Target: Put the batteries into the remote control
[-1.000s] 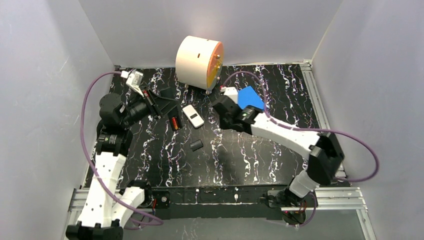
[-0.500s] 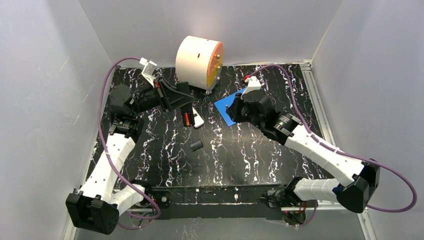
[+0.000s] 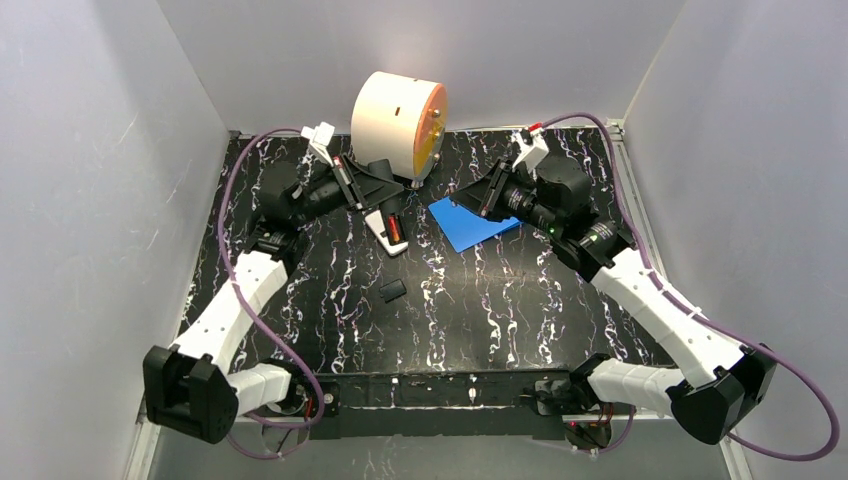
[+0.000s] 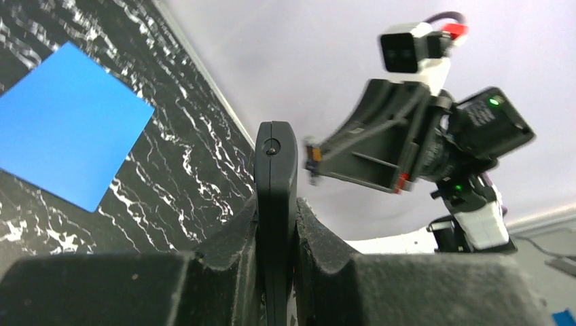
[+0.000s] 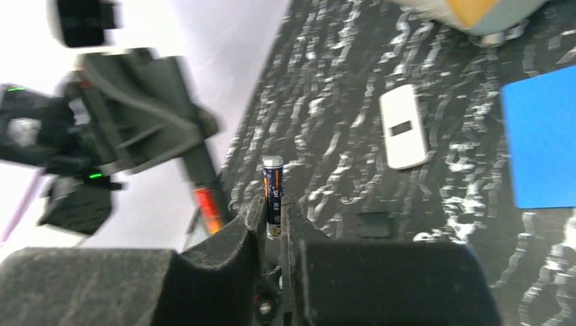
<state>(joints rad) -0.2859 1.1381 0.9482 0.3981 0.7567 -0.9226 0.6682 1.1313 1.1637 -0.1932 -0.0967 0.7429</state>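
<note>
The right claw (image 5: 274,204) is clenched on the dark battery (image 5: 274,182). In the right wrist view the battery stands upright at the centre of the frame, its long axis vertical and its silver cap pointing up past the fingertips. The left claw (image 4: 275,212) is clamped on the black remote (image 4: 275,163), seen edge-on in the left wrist view. The remote's long axis runs up the middle of the frame, and its rounded end points towards the top. The orange-red battery (image 3: 393,228) sits in that remote, lying along its length, above centre in the overhead view. Both claws are held above the table (image 3: 480,300), facing each other in the upper middle of that view. The white remote (image 5: 403,127) lies flat on the table at the upper right of the right wrist view, with a dark slot in its face. Below it lies a small dark piece (image 5: 372,224), and a blue square (image 5: 543,136) lies at the right edge. A white and orange drum (image 3: 398,125) stands at the top of the overhead view.
</note>
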